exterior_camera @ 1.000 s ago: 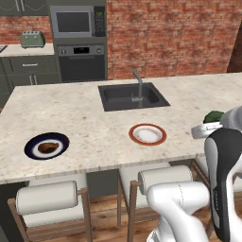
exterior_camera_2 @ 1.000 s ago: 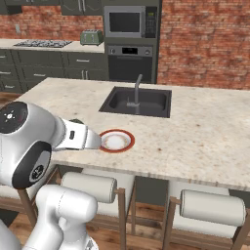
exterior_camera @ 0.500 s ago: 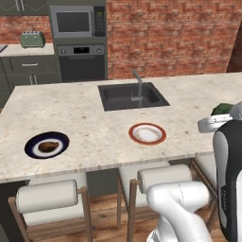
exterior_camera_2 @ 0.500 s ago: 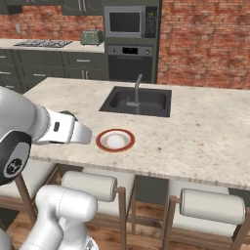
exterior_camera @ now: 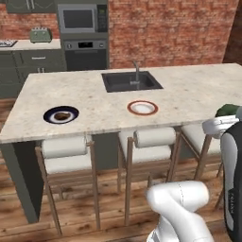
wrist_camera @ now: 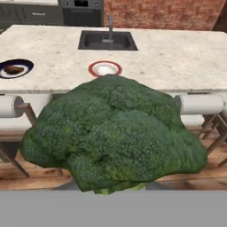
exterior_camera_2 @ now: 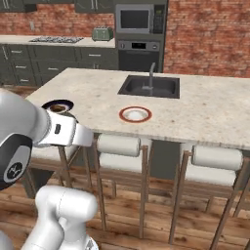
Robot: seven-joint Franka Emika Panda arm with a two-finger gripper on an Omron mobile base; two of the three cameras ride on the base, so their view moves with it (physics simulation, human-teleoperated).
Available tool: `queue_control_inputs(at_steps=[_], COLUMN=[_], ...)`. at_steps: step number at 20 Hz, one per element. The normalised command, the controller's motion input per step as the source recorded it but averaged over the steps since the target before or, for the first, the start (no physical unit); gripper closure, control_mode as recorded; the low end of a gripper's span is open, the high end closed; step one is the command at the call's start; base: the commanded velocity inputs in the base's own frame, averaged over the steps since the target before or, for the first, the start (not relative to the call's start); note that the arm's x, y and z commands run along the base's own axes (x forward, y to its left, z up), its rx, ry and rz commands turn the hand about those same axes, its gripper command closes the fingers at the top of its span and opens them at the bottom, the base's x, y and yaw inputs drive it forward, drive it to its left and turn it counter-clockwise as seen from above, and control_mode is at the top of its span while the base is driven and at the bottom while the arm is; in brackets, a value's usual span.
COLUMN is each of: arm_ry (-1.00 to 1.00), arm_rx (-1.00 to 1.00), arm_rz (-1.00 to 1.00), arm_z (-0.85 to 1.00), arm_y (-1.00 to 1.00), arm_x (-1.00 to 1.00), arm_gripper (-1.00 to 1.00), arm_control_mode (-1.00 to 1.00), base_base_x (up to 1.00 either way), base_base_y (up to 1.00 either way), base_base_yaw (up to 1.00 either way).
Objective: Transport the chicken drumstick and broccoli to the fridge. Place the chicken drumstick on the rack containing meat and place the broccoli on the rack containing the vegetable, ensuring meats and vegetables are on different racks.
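Observation:
A big dark-green broccoli [wrist_camera: 115,137] sits right in front of the hand camera and hides the finger tips. In the left base view a bit of the broccoli [exterior_camera: 229,109] shows at the right edge, where my gripper [exterior_camera: 226,116] is shut on it, in the air on the near side of the island. The chicken drumstick [exterior_camera: 60,115] is a small brown lump on a dark blue plate [exterior_camera: 49,117] at the island's left end; the chicken drumstick [wrist_camera: 14,69] is also at the far left in the hand view. The fridge is out of view.
A red-rimmed white plate [exterior_camera: 142,108] lies empty near the island's front edge, before the black sink [exterior_camera: 131,81]. Wooden stools with white cushions [exterior_camera: 64,147] stand along the island [exterior_camera: 198,90]. The oven and microwave [exterior_camera: 81,19] are at the back wall.
The whole picture has shifted: the base has backed away from the island, so the counter looks farther off and the stools show more. The broccoli stays in the gripper.

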Motion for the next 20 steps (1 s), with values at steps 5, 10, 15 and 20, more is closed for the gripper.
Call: queue_control_inputs(at_steps=[5, 10, 15, 20], arm_ry=[0.0, 0.0, 0.0, 0.0], arm_rx=[0.0, 0.0, 0.0, 0.0], arm_rz=[0.0, 0.0, 0.0, 0.0], arm_z=[0.0, 0.0, 0.0, 0.0], arm_y=[0.0, 0.0, 0.0, 0.0], arm_x=[0.0, 0.0, 0.0, 0.0], arm_gripper=[1.0, 1.0, 1.0, 1.0], arm_control_mode=[1.0, 1.0, 1.0, 1.0], base_base_x=[-0.23, 0.0, 0.03, 0.47], base_base_y=[1.0, 0.31, 0.0, 0.01], base_base_yaw=[0.39, 0.96, 1.0, 0.94])
